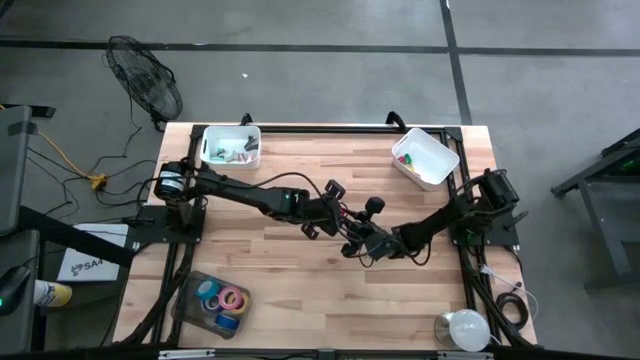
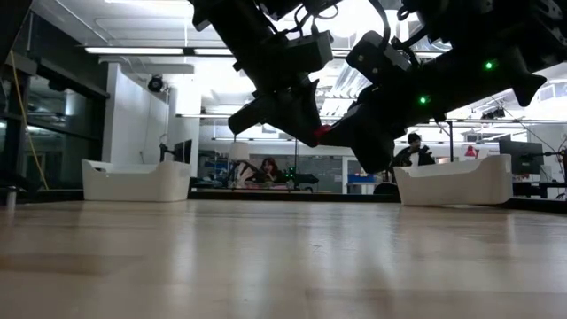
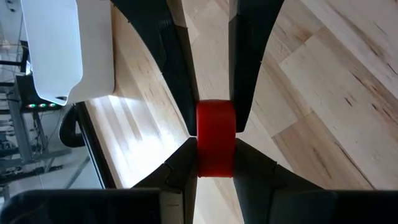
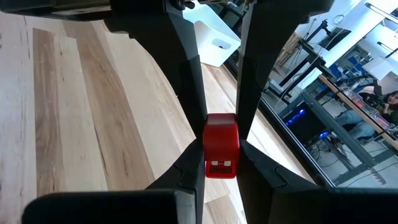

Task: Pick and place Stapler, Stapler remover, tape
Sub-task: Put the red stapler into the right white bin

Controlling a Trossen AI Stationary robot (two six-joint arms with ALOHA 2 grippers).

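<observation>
We see both dark arms meeting over the middle of the wooden table (image 1: 300,260). The left gripper (image 3: 215,134) clamps a small red rounded block (image 3: 216,138) between its 2 fingers. The right gripper (image 4: 221,146) pinches a red boxy piece (image 4: 221,146) with a pale mark on its end (we cannot tell what it is). At the lower left of the high view, a clear plastic tray (image 1: 190,300) holds the blue, purple and pink ring-shaped tape rolls (image 1: 225,303). 2 white bins sit at the upper left (image 1: 231,146) and upper right (image 1: 425,157).
</observation>
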